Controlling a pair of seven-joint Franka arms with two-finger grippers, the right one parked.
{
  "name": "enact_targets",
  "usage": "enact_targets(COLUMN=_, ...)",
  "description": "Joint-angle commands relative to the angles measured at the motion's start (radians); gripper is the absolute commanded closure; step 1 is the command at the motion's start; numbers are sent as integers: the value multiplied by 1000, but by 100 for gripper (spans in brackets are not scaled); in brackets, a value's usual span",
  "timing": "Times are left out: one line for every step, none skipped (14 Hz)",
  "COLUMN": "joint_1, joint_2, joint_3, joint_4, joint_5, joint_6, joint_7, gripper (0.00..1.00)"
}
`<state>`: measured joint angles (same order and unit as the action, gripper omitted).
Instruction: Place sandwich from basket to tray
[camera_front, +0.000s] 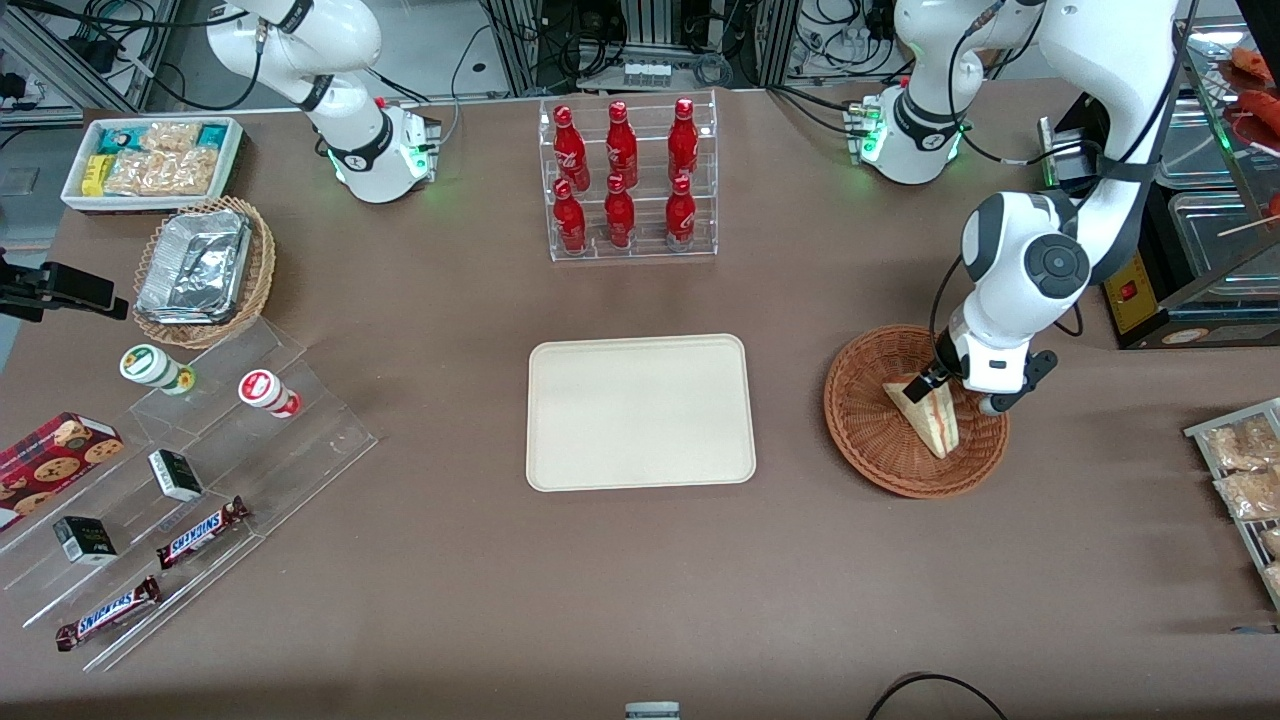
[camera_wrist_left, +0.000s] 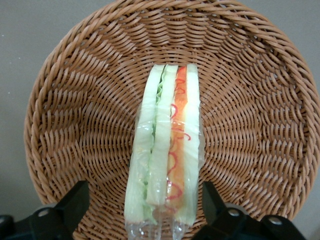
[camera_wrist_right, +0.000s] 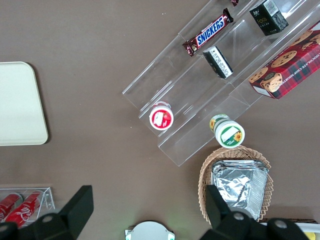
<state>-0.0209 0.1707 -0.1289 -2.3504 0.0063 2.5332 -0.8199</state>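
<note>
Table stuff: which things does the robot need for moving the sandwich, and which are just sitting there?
Needed: sandwich, lying in the basket; tray, beside the basket; gripper, open, its fingers either side of the sandwich.

Just sitting: red bottles, Snickers bars, cookie box, foil containers.

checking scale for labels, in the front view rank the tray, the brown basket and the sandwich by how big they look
1. tray, largest
2. basket, clearly smaller
3. sandwich, smallest, lying in the basket
The left hand is at the sandwich, open around it.
</note>
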Motion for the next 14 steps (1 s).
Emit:
enact_targets(joint_1=-5, joint_2=30, joint_3=3, joint_4=26, joint_5=3, joint_6=10, joint_7=4, gripper=100)
enact_targets(joint_1=-5, joint_2=29, joint_3=3, joint_4=29, joint_5=3, joint_6=7, joint_7=5, gripper=100)
enact_targets(joint_1=-5, joint_2=30, joint_3=5, joint_4=45, joint_5=3, joint_6=-1, joint_7=5, gripper=100)
enact_targets(joint_1=-5, joint_2=30, joint_3=5, joint_4=68, joint_5=3, joint_6=-19, joint_7=4, gripper=100)
enact_targets(joint_1=-5, joint_2=32, joint_3=3, joint_4=104, joint_5=3, joint_6=-78, joint_7=7, gripper=100)
enact_targets(joint_1=-16, joint_2=46, joint_3=3, joint_4=165, joint_5=3, joint_6=-158, joint_7=7, gripper=100)
enact_targets(joint_1=-34, joint_2=56, joint_3=3, joint_4=224, joint_5=4, joint_6=-238, joint_7=8, gripper=100)
enact_targets(joint_1=-53, joint_2=72, joint_3=5, joint_4=287, joint_5=7, joint_6=-313, joint_7=10, gripper=100)
enact_targets(joint_1=-65, joint_2=75, joint_3=5, joint_4=331, joint_5=7, joint_6=-356, joint_7=10, gripper=100)
enact_targets(joint_1=-80, joint_2=79, joint_3=5, joint_4=353, joint_5=9, joint_6=-367, joint_7=10, gripper=100)
enact_targets(joint_1=-96, joint_2=84, joint_3=5, joint_4=367, joint_5=7, joint_6=-369, joint_7=36, gripper=100)
enact_targets(joint_1=-118, joint_2=89, joint_3=3, joint_4=376, joint_5=7, joint_6=-370, joint_7=91, gripper=100)
enact_targets(joint_1=-143, joint_2=101, joint_3=5, joint_4=391, joint_5=6, joint_6=-370, joint_7=106, gripper=100)
enact_targets(joint_1=-175, joint_2=125, joint_3=5, joint_4=419, joint_5=7, joint_6=-376, joint_7=111, gripper=100)
